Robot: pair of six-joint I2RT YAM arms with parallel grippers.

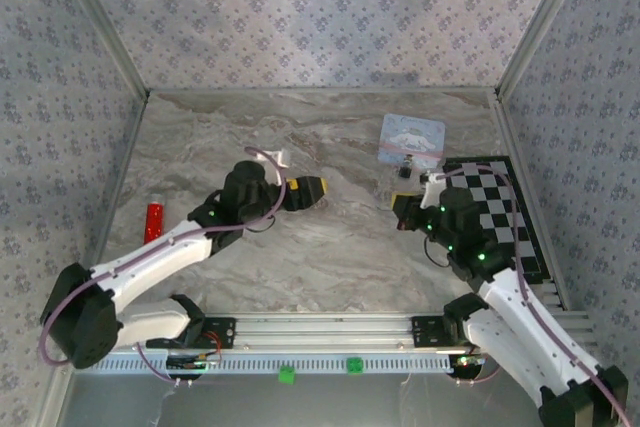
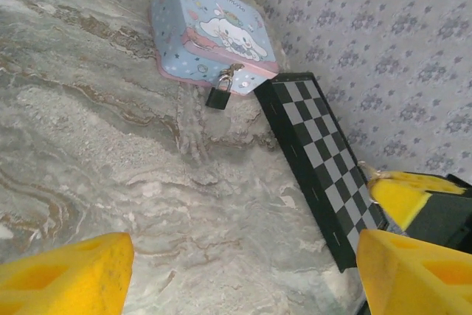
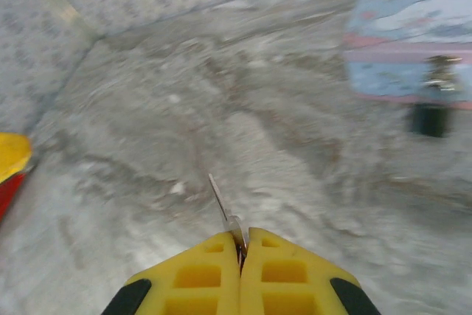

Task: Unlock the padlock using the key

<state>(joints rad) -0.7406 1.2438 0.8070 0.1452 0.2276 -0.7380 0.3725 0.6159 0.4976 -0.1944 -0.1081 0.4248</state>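
Key (image 3: 223,204), a thin silvery metal blade, pinched in the clenched right gripper (image 3: 241,240) at bottom centre; the small black padlock (image 3: 429,117) hooks onto a pale-blue cartoon tin (image 3: 413,27), upper right. Left gripper (image 2: 243,263) gapes empty. Light and loose, the padlock probably wants steadying by its body.

White links (image 1: 150,259), black joints (image 1: 80,329), lilac cables (image 1: 263,152) — yellow ribbed fingers (image 3: 193,279)

Top camera looks down from behind — low wrist cameras share the padlock (image 2: 217,98)
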